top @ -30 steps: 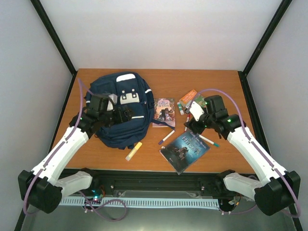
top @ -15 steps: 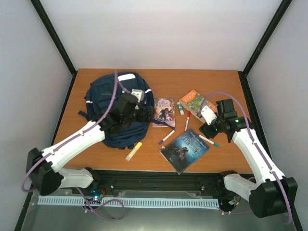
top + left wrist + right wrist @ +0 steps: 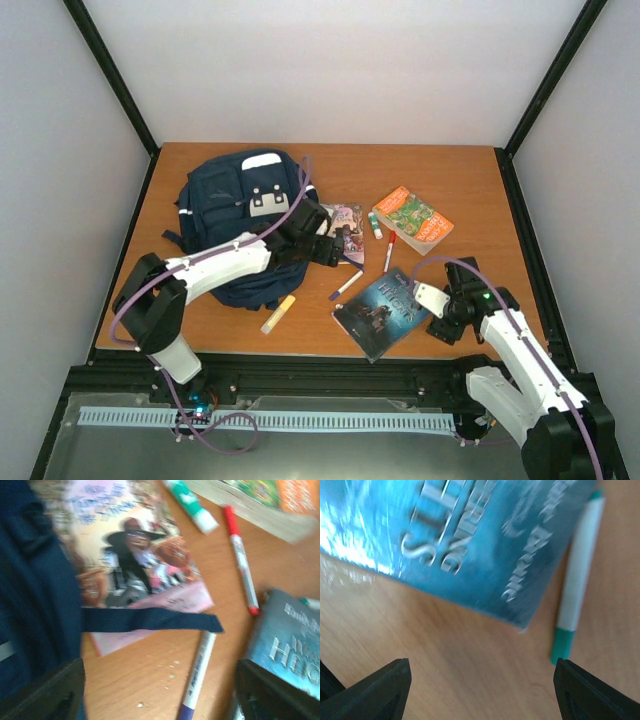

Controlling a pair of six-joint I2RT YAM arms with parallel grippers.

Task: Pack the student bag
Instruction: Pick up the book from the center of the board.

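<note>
Lying at the table's ten o'clock, the student bag (image 3: 235, 200) seems unpacked, so the step in hand is probably fetching a first book. At its three o'clock the left gripper (image 3: 328, 250) hovers, jaws apart, over the pink book (image 3: 350, 222) and must next drop to pinch an edge. The right gripper (image 3: 438, 302), jaws apart and empty, hangs at the blue book's (image 3: 385, 312) three o'clock.

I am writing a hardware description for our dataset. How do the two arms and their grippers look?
The left arm and right arm have white tubular links with black joints and bases. A thin purple cable loops along each. A small green light glows on the right wrist. The gripper fingers are dark and wedge-shaped.
</note>
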